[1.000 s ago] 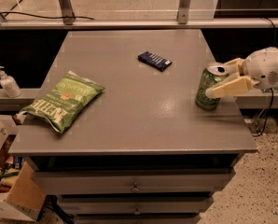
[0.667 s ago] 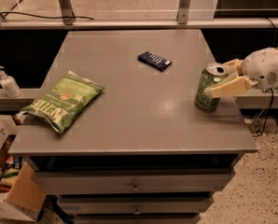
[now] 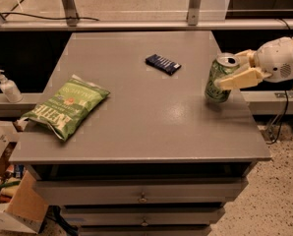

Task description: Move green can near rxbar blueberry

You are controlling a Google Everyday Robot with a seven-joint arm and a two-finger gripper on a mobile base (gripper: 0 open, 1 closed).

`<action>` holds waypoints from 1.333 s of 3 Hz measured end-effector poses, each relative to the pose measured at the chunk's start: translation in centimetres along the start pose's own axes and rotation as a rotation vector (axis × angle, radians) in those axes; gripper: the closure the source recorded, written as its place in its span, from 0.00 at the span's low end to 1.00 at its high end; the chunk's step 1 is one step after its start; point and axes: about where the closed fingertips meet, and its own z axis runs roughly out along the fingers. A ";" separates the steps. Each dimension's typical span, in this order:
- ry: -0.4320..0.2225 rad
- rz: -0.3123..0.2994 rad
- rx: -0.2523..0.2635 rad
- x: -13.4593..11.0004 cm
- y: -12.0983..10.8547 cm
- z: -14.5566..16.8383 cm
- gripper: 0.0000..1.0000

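The green can [image 3: 216, 82] is at the right side of the grey table [image 3: 136, 127], tilted a little, with its silver top facing up. My gripper [image 3: 230, 69] comes in from the right and is shut on the can, one cream finger in front of it and one behind. The can's base is at or just above the table top; I cannot tell which. The rxbar blueberry [image 3: 162, 64], a flat dark navy bar, lies on the table to the left of the can and a little farther back, about a can's height away.
A green chip bag [image 3: 65, 106] lies at the table's left front. A white pump bottle [image 3: 8, 86] stands on a ledge to the left. A cardboard box [image 3: 14, 205] sits on the floor at the lower left. Drawers run under the table front.
The can, held in my gripper, has moved a little away from the table's front right corner, toward the back and the bar. The bar and the chip bag have not moved.
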 end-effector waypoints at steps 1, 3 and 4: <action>-0.023 -0.032 0.032 -1.2 -1.4 0.2 1.00; -0.070 -0.088 0.082 -4.3 -7.6 3.6 1.00; -0.069 -0.092 0.095 -4.8 -10.3 5.8 1.00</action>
